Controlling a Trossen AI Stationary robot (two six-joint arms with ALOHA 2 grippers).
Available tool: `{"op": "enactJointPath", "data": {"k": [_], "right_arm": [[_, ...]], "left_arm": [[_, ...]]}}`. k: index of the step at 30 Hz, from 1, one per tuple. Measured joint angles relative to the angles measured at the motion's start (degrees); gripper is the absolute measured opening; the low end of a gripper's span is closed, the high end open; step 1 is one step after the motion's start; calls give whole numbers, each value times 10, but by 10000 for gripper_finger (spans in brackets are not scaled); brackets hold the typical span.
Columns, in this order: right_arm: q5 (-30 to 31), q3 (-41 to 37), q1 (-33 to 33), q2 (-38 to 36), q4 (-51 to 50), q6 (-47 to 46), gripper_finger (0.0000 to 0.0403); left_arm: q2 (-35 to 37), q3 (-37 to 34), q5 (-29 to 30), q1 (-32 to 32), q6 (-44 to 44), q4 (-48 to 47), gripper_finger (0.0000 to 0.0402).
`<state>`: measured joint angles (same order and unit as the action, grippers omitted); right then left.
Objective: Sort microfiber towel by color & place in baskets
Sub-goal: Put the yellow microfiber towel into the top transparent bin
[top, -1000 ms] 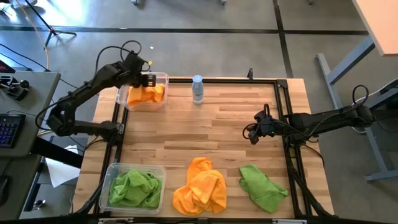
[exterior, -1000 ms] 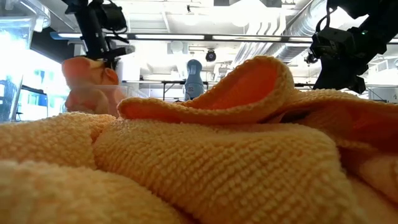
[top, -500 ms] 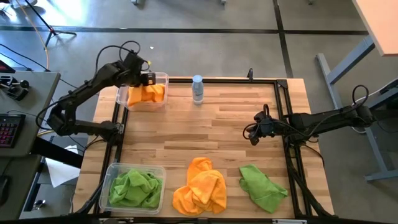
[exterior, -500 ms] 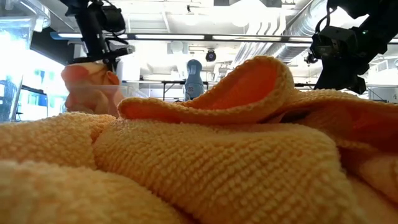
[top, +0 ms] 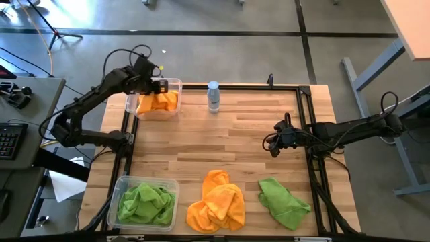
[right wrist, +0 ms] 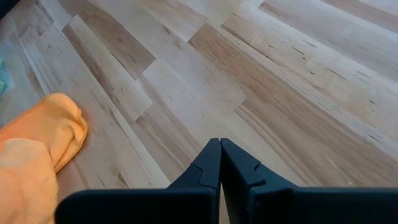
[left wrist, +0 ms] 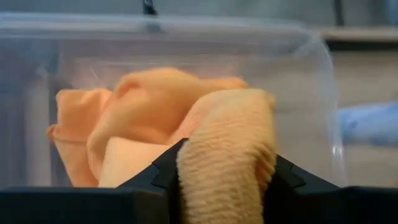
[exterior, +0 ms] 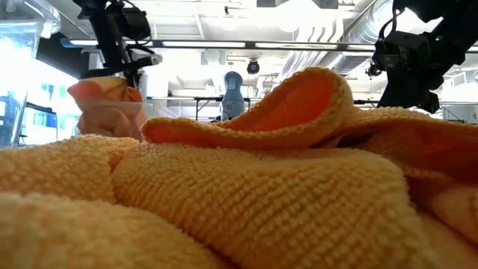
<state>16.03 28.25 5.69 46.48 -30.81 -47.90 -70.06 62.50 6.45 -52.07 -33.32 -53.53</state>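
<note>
My left gripper (top: 156, 86) is over the clear basket (top: 173, 83) at the table's far left corner, shut on an orange microfiber towel (top: 158, 101) that fills that basket. The left wrist view shows the towel (left wrist: 155, 118) bunched against the basket's wall (left wrist: 311, 74). A second basket (top: 123, 184) at the near left holds green towels (top: 145, 204). An orange towel heap (top: 216, 204) and a green towel (top: 283, 202) lie flat on the table near its front edge. My right gripper (top: 274, 145) hangs shut and empty above the table's right middle. My left gripper pinches a thick fold of the orange towel (left wrist: 227, 168) between its two fingers (left wrist: 166, 171), several layers together. The fingers come from above, slanting down into the basket. The fold stands up between them, while the rest of the towel (exterior: 104, 108) lies bunched in the basket below.
A small clear water bottle (top: 213, 96) stands at the far edge, right of the far basket. The bare wooden table top (top: 222, 144) stretches between the arms. The table's black frame (top: 306, 121) runs along its edges.
</note>
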Motion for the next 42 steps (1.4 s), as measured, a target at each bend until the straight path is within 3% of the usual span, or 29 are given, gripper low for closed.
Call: {"op": "enactJointPath", "data": {"k": [3,23,33,42], "right_arm": [[0,0,0,0,0,0,0],[0,0,0,0,3,-15,0],[0,0,0,0,3,-16,0],[0,0,0,0,2,-16,0]], "left_arm": [[0,0,45,1,-29,-20,129],[3,33,0,5,-1,6,129],[3,33,1,7,-16,7,129],[3,33,42,7,-10,5,129]]}}
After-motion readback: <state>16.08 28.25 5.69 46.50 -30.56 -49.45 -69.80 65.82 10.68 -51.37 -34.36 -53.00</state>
